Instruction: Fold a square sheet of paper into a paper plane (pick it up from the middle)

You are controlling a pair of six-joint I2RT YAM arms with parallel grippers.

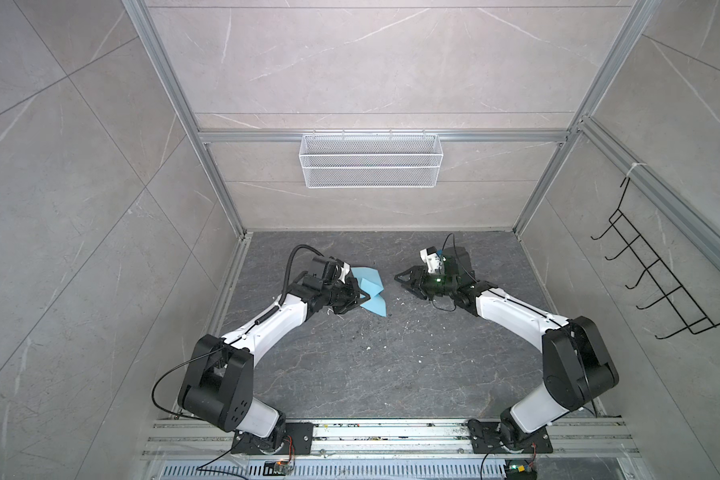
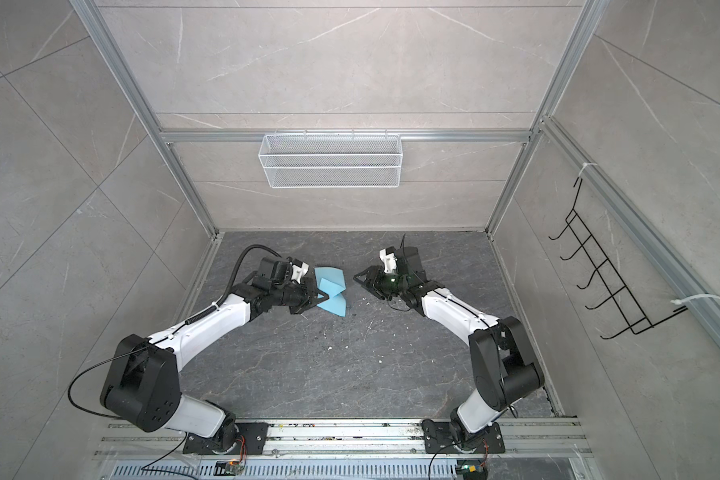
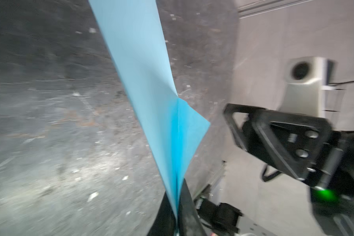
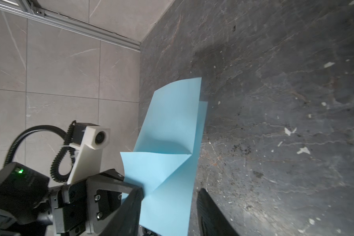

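In both top views the left gripper (image 1: 364,297) is clamped on the creased paper's (image 1: 368,282) edge, left of centre, a bare gap from the parted, empty right gripper (image 1: 404,282); the blurred left wrist view crops 1 end of the paper, the right wrist view another.

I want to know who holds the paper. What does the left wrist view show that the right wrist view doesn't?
Only the left wrist view: the right gripper from outside, open and apart from the thin light-blue square sheet of paper. Only the right wrist view: the left gripper seen from outside, shut on the sheet at a crease. Both: the sheet and the dark grey stone tabletop.
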